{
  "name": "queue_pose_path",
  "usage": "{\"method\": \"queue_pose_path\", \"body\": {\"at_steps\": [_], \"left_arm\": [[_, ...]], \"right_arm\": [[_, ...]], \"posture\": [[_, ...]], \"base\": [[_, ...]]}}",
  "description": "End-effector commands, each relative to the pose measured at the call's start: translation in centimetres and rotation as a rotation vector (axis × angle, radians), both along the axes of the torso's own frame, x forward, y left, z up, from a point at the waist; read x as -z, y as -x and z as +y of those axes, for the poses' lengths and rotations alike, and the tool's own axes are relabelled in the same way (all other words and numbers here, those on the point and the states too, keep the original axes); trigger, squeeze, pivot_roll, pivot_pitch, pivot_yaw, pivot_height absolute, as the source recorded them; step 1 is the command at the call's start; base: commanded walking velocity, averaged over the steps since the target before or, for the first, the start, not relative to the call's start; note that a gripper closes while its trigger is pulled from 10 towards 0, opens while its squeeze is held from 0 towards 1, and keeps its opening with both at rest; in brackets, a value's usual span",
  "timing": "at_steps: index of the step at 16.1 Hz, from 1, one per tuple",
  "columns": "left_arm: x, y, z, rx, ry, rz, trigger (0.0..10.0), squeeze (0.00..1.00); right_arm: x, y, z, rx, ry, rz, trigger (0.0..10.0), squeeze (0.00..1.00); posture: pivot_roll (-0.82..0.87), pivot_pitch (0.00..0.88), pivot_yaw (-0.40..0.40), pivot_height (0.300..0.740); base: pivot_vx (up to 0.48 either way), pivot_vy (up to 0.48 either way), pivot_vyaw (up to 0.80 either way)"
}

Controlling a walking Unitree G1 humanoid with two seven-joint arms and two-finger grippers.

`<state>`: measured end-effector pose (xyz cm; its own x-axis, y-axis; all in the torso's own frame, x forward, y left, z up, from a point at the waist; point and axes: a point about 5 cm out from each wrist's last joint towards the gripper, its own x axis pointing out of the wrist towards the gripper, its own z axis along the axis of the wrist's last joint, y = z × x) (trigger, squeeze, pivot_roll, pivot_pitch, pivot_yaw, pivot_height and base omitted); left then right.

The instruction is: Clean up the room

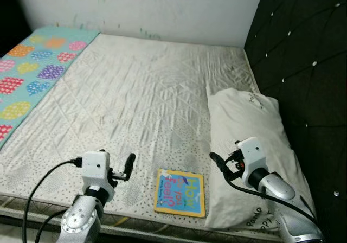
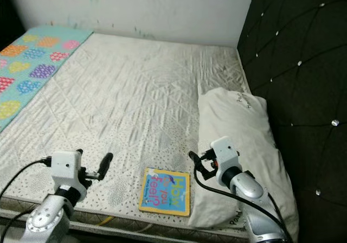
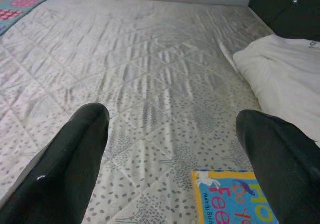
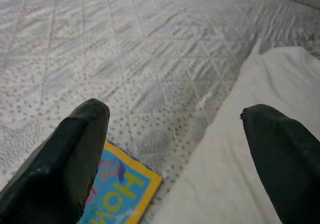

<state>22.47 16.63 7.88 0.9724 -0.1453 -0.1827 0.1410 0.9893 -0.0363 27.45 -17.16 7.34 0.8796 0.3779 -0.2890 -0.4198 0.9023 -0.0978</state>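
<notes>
- Picture book (image 1: 180, 192), blue with a yellow border, is lying flat near the front edge of the mattress (image 1: 141, 102), between the two grippers and untouched by either.
- Left gripper (image 3: 170, 149) is hovering high over the quilted mattress just left of the book, its two black fingers (image 3: 65, 169) spread wide apart and holding nothing.
- Right gripper (image 4: 175, 149) is hanging over the line where the book's right side meets the white pillow (image 1: 252, 145), its fingers (image 4: 60, 159) likewise parted and empty.
- Seen from the head camera, the left gripper (image 1: 129, 164) and right gripper (image 1: 219, 164) are flanking the book's far edge.
- White pillow is lying along the mattress's right side, just beside the book and against the black tufted headboard (image 1: 309, 64).
- Turquoise blanket (image 1: 32, 69) with coloured heart patches is covering the mattress's far left strip, well apart from the book.
- White wall (image 1: 146, 7) is closing off the far end of the bed.
</notes>
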Motion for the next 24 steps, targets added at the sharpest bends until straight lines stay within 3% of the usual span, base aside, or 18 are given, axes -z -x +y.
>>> {"method": "queue_pose_path", "body": {"at_steps": [1, 2, 3, 4, 5, 6, 11, 24], "left_arm": [[0.1, 0.1, -0.1, -0.002, -0.009, 0.004, 10.0, 0.80], [0.3, 0.0, -0.3, -0.006, -0.002, 0.014, 10.0, 0.34], [0.3, -0.3, -0.5, -0.006, 0.012, 0.010, 10.0, 0.38], [0.2, -0.6, -0.8, -0.007, 0.021, 0.005, 10.0, 0.35], [0.2, -0.7, -0.9, -0.004, 0.023, 0.004, 10.0, 0.11], [-0.1, -1.2, -1.4, 0.007, 0.026, -0.003, 10.0, 0.00], [-0.1, -1.1, -1.3, -0.021, 0.043, 0.001, 10.0, 0.00], [-0.4, -1.3, -2.0, 0.037, 0.104, -0.001, 10.0, 0.00]], "right_arm": [[0.2, 0.0, -0.1, 0.003, 0.006, 0.011, 10.0, 0.00], [0.2, 0.0, 0.1, 0.013, -0.003, 0.005, 10.0, 0.00], [0.1, -0.1, 0.2, 0.030, -0.005, -0.003, 10.0, 0.00], [0.0, -0.1, 0.0, 0.043, 0.010, -0.012, 10.0, 0.00], [0.0, -0.1, 0.0, 0.051, 0.009, -0.009, 10.0, 0.00], [-0.2, -0.3, -0.1, 0.063, -0.006, -0.003, 10.0, 0.00], [-0.1, -0.3, 0.0, 0.077, -0.016, 0.017, 10.0, 0.00], [-0.5, -0.7, 0.3, 0.114, -0.033, 0.004, 10.0, 0.00]], "posture": [[-0.07, 0.000, -0.021, 0.740], [-0.08, 0.000, -0.018, 0.740], [-0.08, 0.000, -0.015, 0.740], [-0.09, 0.000, -0.012, 0.740], [-0.09, 0.000, -0.011, 0.740], [-0.10, 0.015, -0.008, 0.740], [-0.10, 0.044, -0.015, 0.740], [-0.11, 0.080, -0.003, 0.740]], "base": [[0.000, 0.000, 0.00], [0.000, 0.000, 0.00], [0.000, 0.000, 0.00], [0.000, 0.000, 0.00], [0.000, 0.000, 0.00], [0.000, 0.000, 0.00], [0.000, 0.000, 0.00], [0.000, 0.000, -0.10]]}}
